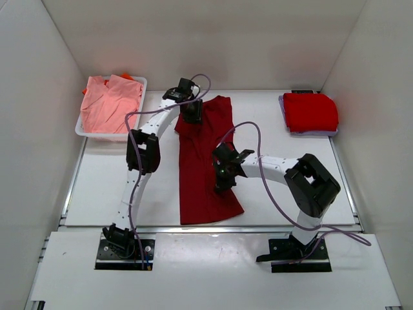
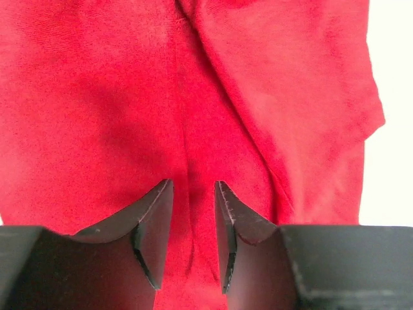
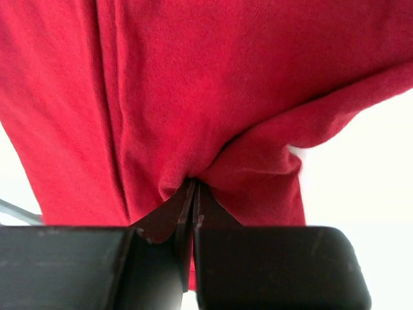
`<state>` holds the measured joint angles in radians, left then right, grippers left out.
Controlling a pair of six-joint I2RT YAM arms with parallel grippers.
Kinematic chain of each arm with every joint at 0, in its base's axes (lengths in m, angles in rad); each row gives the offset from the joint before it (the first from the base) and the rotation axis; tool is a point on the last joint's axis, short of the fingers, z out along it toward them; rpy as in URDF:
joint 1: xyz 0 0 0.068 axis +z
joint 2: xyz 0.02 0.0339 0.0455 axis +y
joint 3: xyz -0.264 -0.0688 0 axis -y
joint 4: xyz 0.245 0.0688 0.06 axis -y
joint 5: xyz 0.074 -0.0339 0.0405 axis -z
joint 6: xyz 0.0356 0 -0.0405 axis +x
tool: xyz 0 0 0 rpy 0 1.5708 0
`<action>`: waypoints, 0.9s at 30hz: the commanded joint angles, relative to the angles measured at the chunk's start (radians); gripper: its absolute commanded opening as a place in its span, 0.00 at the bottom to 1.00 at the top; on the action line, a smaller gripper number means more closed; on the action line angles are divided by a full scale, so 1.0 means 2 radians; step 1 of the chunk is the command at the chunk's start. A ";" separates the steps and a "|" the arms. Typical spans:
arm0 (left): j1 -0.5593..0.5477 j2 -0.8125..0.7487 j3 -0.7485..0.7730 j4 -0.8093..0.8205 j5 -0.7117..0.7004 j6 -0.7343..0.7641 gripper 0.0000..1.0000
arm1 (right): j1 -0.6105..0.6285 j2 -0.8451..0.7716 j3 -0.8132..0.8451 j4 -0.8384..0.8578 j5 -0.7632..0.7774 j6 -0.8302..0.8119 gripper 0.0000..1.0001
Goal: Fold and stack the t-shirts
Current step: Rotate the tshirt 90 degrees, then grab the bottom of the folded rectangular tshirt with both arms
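At the middle of the surface (image 1: 290, 187) lies the dark maroon t-shirt (image 1: 197, 194), gathered into a long strip that runs from the far side down toward my bases, with its near end flared and a little crooked. My right claw (image 3: 195, 184) is pressed together on a bunch of that cloth along the strip's right edge, and the fabric puckers into creases that fan out from the tips. My left claw (image 2: 193, 184) stands spread over the far end of the same shirt, a raised fold line running through the gap between its fingers; I cannot tell whether the tips touch the cloth. The bright red t-shirt (image 1: 311, 111) sits folded at the far right corner, and the salmon pink t-shirt (image 1: 110, 100) is heaped loosely in the white tray (image 1: 103, 135) at the far left. I judge this maroon shirt to be light, limp and in no way fragile — it will sag from any single pinch and hold no shape of its own. The knit looks matte enough to stay between my pads without sliding, though layers may slip over one another. Because it is far wider than either claw, I would hold it at two points well apart along one end, at the corners, biting through every layer there — a shallow nip on the top layer alone would likely peel the strip open.
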<state>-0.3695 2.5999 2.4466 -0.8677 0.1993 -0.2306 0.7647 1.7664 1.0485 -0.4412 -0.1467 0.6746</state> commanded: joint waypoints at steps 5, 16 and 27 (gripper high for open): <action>0.014 -0.326 -0.306 0.124 0.018 -0.020 0.46 | -0.032 -0.108 -0.021 -0.044 0.060 -0.051 0.33; -0.041 -0.702 -0.849 0.172 0.026 -0.076 0.51 | -0.086 -0.261 -0.183 -0.013 -0.019 -0.050 0.60; -0.091 -0.877 -1.074 0.254 0.074 -0.237 0.56 | -0.046 -0.308 -0.283 0.056 -0.067 0.008 0.59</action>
<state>-0.5255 0.8986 0.3481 -0.4686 0.3046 -0.5743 0.6483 1.1648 0.5095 -0.4084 -0.2485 0.6449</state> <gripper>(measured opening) 0.558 0.589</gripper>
